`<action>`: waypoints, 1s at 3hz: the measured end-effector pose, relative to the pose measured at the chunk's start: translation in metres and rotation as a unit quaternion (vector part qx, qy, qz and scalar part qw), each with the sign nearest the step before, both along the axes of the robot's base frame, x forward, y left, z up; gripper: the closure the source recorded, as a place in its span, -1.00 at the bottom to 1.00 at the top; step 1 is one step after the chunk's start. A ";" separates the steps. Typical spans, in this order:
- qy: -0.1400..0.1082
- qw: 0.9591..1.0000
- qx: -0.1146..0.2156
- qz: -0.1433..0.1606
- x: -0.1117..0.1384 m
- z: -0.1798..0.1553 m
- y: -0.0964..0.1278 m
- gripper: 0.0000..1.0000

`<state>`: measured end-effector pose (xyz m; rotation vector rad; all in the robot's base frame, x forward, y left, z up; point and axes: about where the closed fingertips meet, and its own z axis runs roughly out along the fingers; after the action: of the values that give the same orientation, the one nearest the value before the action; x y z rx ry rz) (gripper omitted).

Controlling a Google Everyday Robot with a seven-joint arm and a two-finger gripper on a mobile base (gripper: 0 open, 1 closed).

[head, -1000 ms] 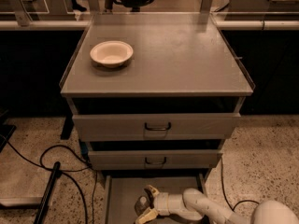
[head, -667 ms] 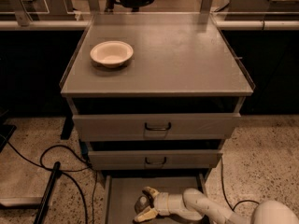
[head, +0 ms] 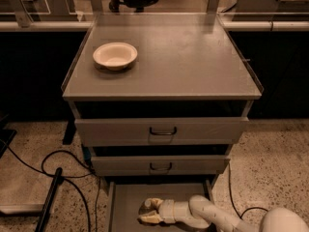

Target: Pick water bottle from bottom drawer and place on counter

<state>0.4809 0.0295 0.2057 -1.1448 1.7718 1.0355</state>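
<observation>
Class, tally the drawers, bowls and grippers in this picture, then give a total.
Drawers: 3 (top drawer, middle drawer, bottom drawer)
Bowl: 1, on the counter
Gripper: 1, in the bottom drawer
Total: 5

White arm in shot, smooth and glossy, built of rounded tube sections with a fat bulging joint midway. The wrist is a short white cylinder, and the gripper (down in the bottom drawer) shows cream-yellow. Lower right corner, a big pale rounded dome.
</observation>
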 end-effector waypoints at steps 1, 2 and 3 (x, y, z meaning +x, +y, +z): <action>0.000 1.000 0.000 0.000 0.000 0.000 0.000 0.71; 0.000 1.000 -0.005 -0.008 -0.001 0.011 0.001 1.00; 0.010 0.998 -0.012 -0.056 0.009 0.050 -0.016 1.00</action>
<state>0.4903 0.0138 0.2555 -1.0409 1.8473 0.9644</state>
